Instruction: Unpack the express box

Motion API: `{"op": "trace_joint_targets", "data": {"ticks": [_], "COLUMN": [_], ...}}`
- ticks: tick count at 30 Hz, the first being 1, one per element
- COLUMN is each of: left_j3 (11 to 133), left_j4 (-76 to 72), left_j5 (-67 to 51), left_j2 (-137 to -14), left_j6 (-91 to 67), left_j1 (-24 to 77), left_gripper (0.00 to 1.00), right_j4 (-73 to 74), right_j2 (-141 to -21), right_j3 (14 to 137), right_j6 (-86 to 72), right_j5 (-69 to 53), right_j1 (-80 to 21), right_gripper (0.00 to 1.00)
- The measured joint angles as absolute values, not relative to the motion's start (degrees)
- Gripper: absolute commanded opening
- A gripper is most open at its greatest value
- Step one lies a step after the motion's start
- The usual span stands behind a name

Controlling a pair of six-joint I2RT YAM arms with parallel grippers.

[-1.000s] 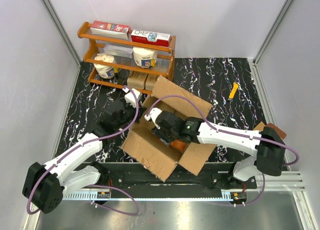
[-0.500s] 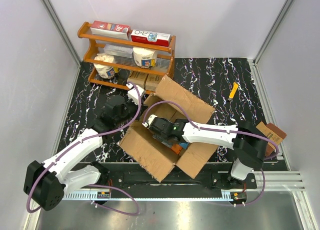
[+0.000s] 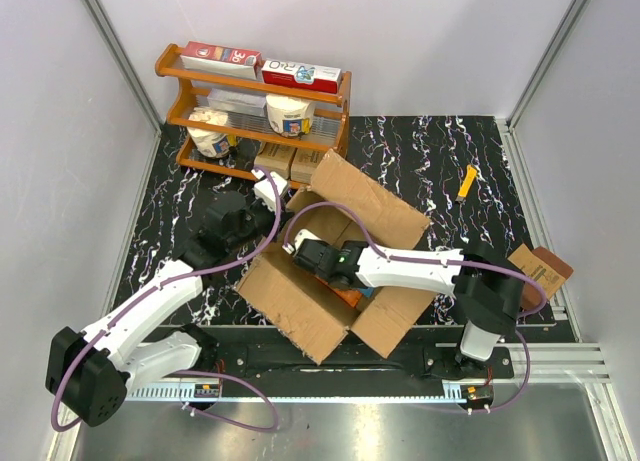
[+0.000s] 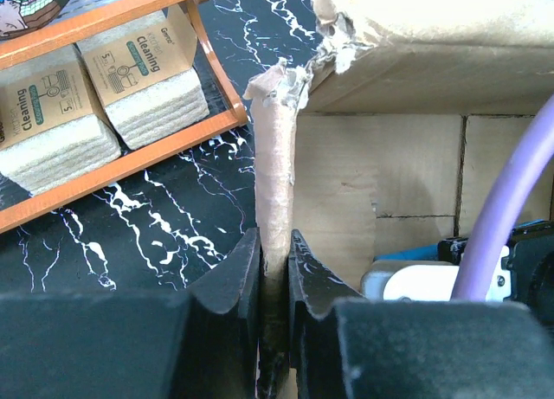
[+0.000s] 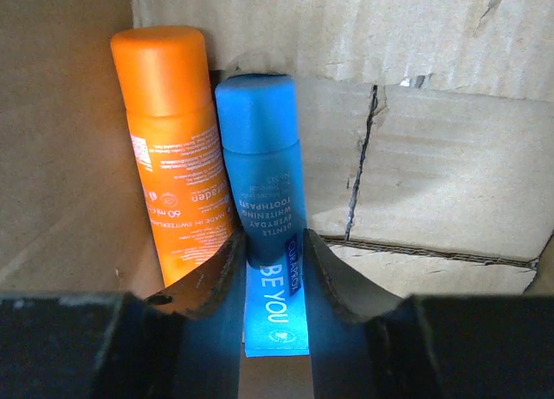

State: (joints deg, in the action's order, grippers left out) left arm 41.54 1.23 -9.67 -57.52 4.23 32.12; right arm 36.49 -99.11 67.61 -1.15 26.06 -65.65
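Plainly, the express box (image 3: 300,301) sat near the middle of the black marbled table (image 3: 420,151), its four flaps spread outward and its mouth open to the overhead camera. The left gripper (image 3: 265,193) was at the box's 11 o'clock corner. In the left wrist view its jaws were pinched together on the thin edge of one cardboard flap (image 4: 275,174), which stood upright between the fingers (image 4: 238,278) with a torn, ragged tip.

The right gripper (image 3: 305,253) reached down inside the box from 3 o'clock. In the right wrist view its two fingers (image 5: 208,278) were on either side of a blue toothpaste tube (image 5: 264,157), not yet gripping it, near the flat end. An orange tube (image 5: 173,131) lay touching the blue one at its 9 o'clock side, against the cardboard wall.

A wooden rack (image 3: 300,92) stood at 11 o'clock from the box, holding red-and-white cartons on top and tubs below. Packs labelled "Cleaning" (image 4: 143,70) sat on its lowest shelf. A small yellow object (image 3: 466,182) lay at 2 o'clock, well apart from the box, and a small brown carton (image 3: 540,266) rested at 3 o'clock by the table's edge.
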Motion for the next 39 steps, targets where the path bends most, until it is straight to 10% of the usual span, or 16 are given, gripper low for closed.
{"op": "trace_joint_targets", "data": {"ticks": [10, 19, 39], "left_j3": [41.5, 41.5, 41.5], "left_j4": [1.2, 1.1, 1.2], "left_j5": [-10.1, -10.2, -9.6], "left_j2": [-57.5, -57.5, -58.0], "left_j6": [4.5, 4.5, 4.0], "left_j1": [31.7, 31.7, 32.2], "left_gripper": [0.00, 0.00, 0.00], "right_j4": [34.2, 32.6, 32.7], "right_j2": [-100.4, -101.3, -74.3], "right_j3": [67.0, 66.5, 68.9], "right_j6": [-2.5, -3.1, -7.2], "right_j5": [29.8, 32.3, 27.4], "right_j1": [-66.2, -66.5, -65.8], "right_gripper": [0.45, 0.13, 0.16]}}
